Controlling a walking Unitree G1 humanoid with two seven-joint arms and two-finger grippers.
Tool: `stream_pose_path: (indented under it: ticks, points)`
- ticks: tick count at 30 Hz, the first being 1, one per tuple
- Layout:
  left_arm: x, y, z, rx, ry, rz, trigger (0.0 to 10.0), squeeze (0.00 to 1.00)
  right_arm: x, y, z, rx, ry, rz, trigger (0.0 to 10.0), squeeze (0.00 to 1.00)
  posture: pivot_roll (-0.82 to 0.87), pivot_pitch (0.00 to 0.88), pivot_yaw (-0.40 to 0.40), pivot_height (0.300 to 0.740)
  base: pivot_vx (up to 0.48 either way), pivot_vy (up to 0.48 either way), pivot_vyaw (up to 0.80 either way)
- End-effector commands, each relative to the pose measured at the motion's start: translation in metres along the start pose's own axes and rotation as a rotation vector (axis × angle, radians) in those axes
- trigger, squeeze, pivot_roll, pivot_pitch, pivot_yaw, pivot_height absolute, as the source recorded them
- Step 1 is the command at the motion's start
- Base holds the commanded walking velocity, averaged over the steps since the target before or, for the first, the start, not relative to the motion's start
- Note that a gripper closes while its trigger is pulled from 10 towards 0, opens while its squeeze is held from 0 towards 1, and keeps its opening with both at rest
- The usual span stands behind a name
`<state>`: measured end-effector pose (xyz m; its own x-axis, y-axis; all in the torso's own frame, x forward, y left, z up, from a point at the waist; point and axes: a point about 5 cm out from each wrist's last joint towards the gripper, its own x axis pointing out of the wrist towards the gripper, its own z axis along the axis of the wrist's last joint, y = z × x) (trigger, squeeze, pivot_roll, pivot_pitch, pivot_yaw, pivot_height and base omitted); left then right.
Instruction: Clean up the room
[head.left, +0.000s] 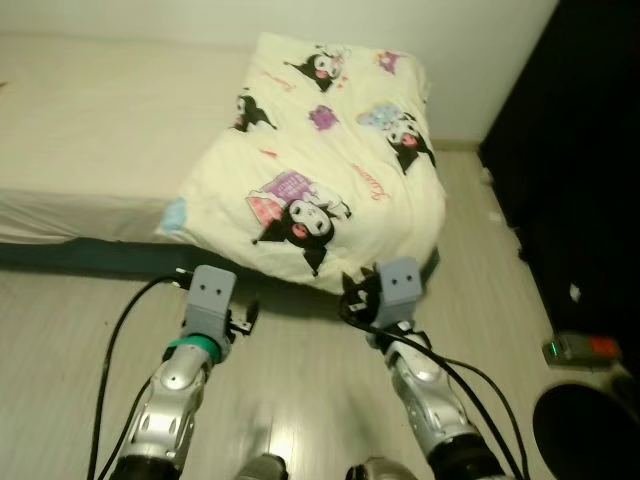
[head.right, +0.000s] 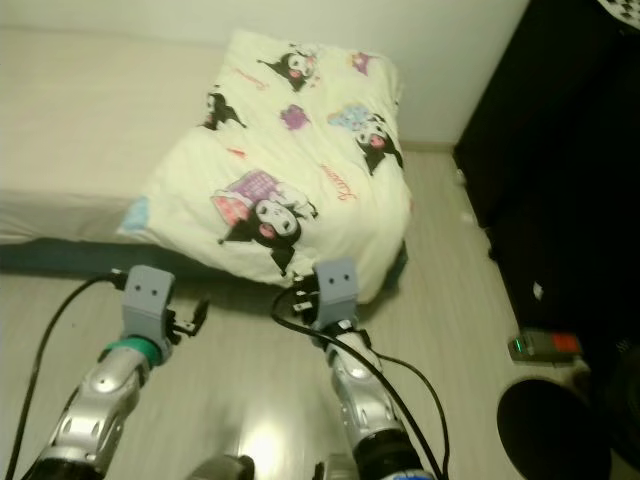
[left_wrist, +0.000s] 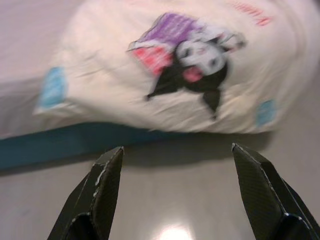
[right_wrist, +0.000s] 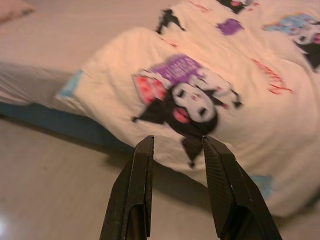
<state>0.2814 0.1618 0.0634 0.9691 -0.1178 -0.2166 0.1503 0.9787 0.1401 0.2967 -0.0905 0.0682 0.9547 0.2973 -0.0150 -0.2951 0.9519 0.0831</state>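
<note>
A cream duvet (head.left: 330, 170) printed with black-and-white cartoon figures lies bunched on the right end of a low bed, its front edge hanging over the side toward the floor. Both arms reach forward over the pale floor just short of that edge. My left gripper (left_wrist: 177, 147) is open wide with nothing between its fingers, and faces the duvet's hanging edge and the bed base. My right gripper (right_wrist: 177, 141) is open by a narrower gap, also holding nothing, and aims at the cartoon print (right_wrist: 192, 102). In the left eye view, the left wrist (head.left: 212, 295) and right wrist (head.left: 398, 285) sit close to the bed.
The bare mattress (head.left: 100, 130) stretches to the left on a dark blue base (head.left: 90, 257). Tall black furniture (head.left: 580, 150) lines the right side. On the floor beside it lie a small device with green and orange lights (head.left: 580, 348) and a round black object (head.left: 585, 430).
</note>
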Motion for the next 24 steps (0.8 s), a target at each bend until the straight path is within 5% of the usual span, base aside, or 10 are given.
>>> stream_pose_path:
  ticks: [1, 24]
  points:
    - [-0.0021, -0.0016, -0.0072, 0.002, 0.027, -0.006, 10.0, 0.00, -0.0042, 0.0003, -0.0044, -0.003, 0.007, -0.007, 10.0, 0.00, -0.01, 0.047, 0.001, 0.740, 0.000, 0.000, 0.00]
    - [-0.0022, 0.0006, -0.0073, 0.015, 0.029, -0.014, 10.0, 0.00, -0.0029, 0.0046, -0.0060, -0.030, 0.013, 0.006, 10.0, 0.00, -0.01, 0.044, 0.006, 0.740, 0.000, 0.000, 0.77]
